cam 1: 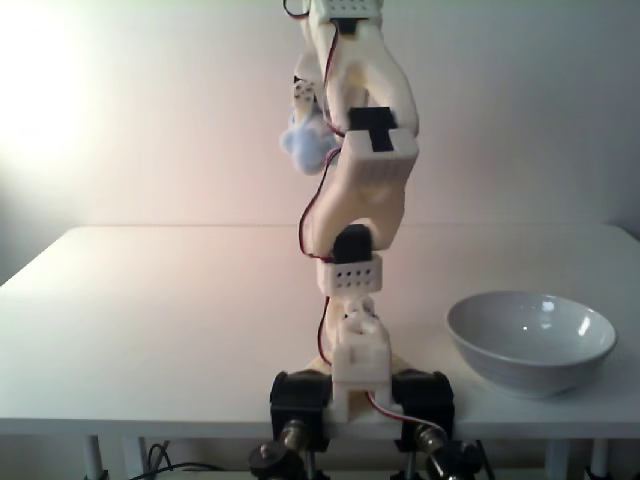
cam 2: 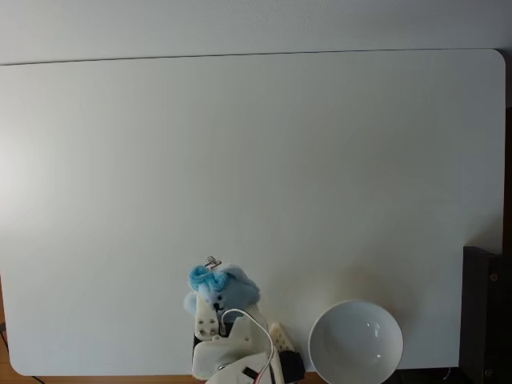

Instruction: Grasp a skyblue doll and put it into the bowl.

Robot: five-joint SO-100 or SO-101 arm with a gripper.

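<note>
Clamped around the skyblue doll (cam 2: 221, 290), the claw (cam 2: 211, 300) sits at the lower middle of the top-down fixed view, its pale fingers (cam 2: 206, 320) pressed against the fluffy body. Seen from the front, the doll (cam 1: 303, 143) hangs high up, left of the folded white arm (cam 1: 362, 170) and well above the bench (cam 1: 180, 310). Over at the lower right rests the bowl (cam 2: 328, 352), well apart from the doll; in the front view the bowl (cam 1: 531, 343) stands right of the arm's base (cam 1: 355, 390).

Small fluffy pale-blue plush doll (cam 2: 218, 290), whitish patches. Wide round glossy white-grey ceramic bowl (cam 2: 355, 342), plain. Matte white table (cam 2: 240, 160). Cream-white plastic arm (cam 1: 362, 180), black motors, red wires.
</note>
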